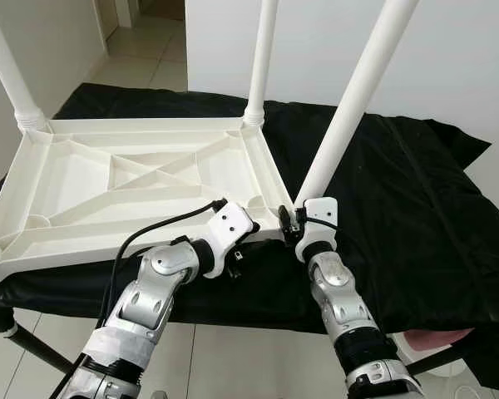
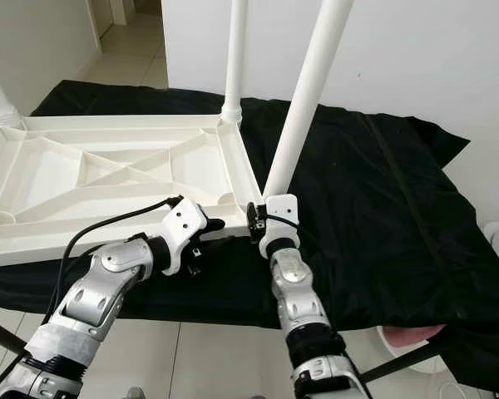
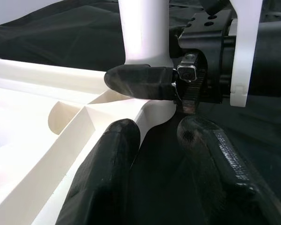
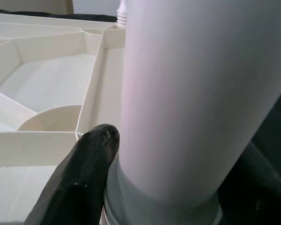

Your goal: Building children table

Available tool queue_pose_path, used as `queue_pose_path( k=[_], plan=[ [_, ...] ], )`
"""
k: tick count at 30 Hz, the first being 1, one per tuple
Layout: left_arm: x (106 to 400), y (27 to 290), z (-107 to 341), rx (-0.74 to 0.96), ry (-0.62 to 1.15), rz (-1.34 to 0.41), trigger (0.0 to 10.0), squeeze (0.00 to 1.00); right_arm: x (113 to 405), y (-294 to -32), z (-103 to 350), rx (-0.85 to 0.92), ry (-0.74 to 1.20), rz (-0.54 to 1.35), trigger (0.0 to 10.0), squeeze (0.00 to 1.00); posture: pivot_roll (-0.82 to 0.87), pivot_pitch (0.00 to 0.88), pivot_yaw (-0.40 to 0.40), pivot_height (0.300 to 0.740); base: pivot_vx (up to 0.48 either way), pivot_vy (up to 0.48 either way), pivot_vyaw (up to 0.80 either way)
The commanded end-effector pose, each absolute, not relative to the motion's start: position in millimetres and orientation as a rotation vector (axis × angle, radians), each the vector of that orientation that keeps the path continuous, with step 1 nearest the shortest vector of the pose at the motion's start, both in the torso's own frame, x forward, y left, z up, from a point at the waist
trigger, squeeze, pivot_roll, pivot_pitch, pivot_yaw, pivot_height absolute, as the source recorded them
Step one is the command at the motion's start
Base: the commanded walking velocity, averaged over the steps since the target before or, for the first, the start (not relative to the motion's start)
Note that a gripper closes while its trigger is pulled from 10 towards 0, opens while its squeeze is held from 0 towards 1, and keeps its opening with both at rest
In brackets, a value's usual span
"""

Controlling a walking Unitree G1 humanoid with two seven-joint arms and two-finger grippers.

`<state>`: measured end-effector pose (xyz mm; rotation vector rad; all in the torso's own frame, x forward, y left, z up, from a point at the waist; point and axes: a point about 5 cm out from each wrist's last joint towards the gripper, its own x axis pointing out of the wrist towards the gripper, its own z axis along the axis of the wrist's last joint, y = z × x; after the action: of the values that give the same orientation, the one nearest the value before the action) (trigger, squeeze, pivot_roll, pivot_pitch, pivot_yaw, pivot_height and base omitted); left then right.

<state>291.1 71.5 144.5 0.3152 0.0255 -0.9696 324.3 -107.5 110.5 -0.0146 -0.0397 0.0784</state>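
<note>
The right gripper clamps the tilted white plastic leg at the upturned white tabletop's corner; the left gripper, open, is just beside its rim.

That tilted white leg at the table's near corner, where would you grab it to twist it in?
Low, just above its collar, where the right gripper already clamps the white leg. It is a smooth round tube, so fingers close across it from the robot's side. The tabletop blocks the other side.
</note>
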Motion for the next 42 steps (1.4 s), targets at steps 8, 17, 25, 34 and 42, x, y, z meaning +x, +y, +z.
queue_pose_path(
  k=[8, 17, 25, 34, 42],
  plan=[
    [294, 71, 145, 0.309, 0.021, -0.908, 10.0, 0.0, 319, -114, 102, -0.004, -0.008, 0.013, 10.0, 0.49, 0.01, 0.0, -0.081, 0.74, 0.0, 0.0, 0.0],
    [294, 69, 146, 0.306, 0.019, -0.911, 10.0, 0.0, 325, -128, 117, -0.044, -0.085, 0.079, 10.0, 0.0, 0.0, 0.0, -0.085, 0.74, 0.0, 0.0, 0.0],
    [292, 67, 147, 0.303, 0.017, -0.919, 10.0, 0.0, 337, -139, 128, -0.108, -0.108, 0.315, 10.0, 0.0, 0.0, 0.0, -0.077, 0.74, 0.0, 0.0, 0.0],
    [284, 62, 146, 0.298, 0.028, -0.988, 10.0, 0.0, 351, -142, 133, -0.198, -0.063, 0.535, 10.0, 0.0, 0.01, 0.0, -0.07, 0.74, 0.0, 0.0, 0.0],
    [279, 62, 146, 0.299, 0.033, -1.013, 10.0, 0.0, 352, -136, 125, -0.234, -0.014, 0.657, 8.7, 0.0, 0.02, 0.0, -0.078, 0.74, 0.0, 0.0, 0.0]
  ],
)
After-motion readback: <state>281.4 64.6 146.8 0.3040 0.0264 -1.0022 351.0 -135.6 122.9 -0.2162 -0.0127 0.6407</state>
